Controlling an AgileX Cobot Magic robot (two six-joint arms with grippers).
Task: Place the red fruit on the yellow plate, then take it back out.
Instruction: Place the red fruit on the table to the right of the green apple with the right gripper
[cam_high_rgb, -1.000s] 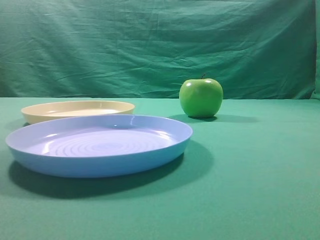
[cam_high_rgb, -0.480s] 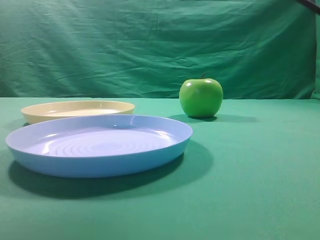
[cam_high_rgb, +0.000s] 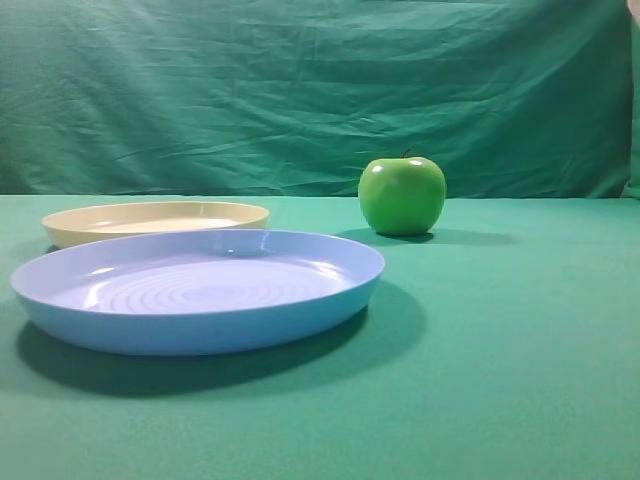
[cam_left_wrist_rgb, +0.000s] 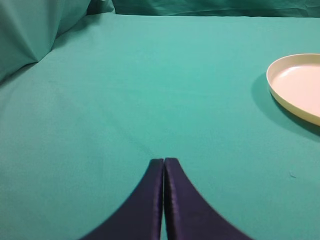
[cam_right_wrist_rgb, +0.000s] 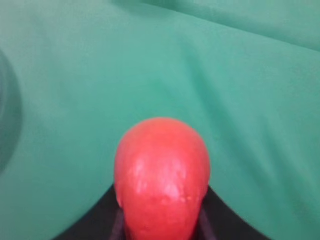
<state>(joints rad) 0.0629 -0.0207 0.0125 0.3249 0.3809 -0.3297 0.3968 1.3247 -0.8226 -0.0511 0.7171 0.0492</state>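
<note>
You are carrying the red fruit (cam_right_wrist_rgb: 161, 175) in the right gripper (cam_right_wrist_rgb: 161, 220): its fingers are closing partway around the fruit's lower sides, and the fruit is riding above the green cloth-covered surface (cam_right_wrist_rgb: 240, 100), outside the exterior high view. The left gripper (cam_left_wrist_rgb: 164, 172) is hanging low over bare cloth with its fingers pressed together and holding nothing.

The yellow plate (cam_high_rgb: 155, 219) is lying empty at the far left, behind the blue plate (cam_high_rgb: 200, 290), with the green apple (cam_high_rgb: 402, 195) standing well apart to its right. The left wrist view is showing the yellow plate's rim off to that arm's right, so the left arm is sitting nearer it. The fruit-carrying arm, though, is probably having to reach across the middle, leftward, and come down beyond the blue plate. Nothing in the right wrist view is showing the yellow plate yet, so judge the approach from the high view.
</note>
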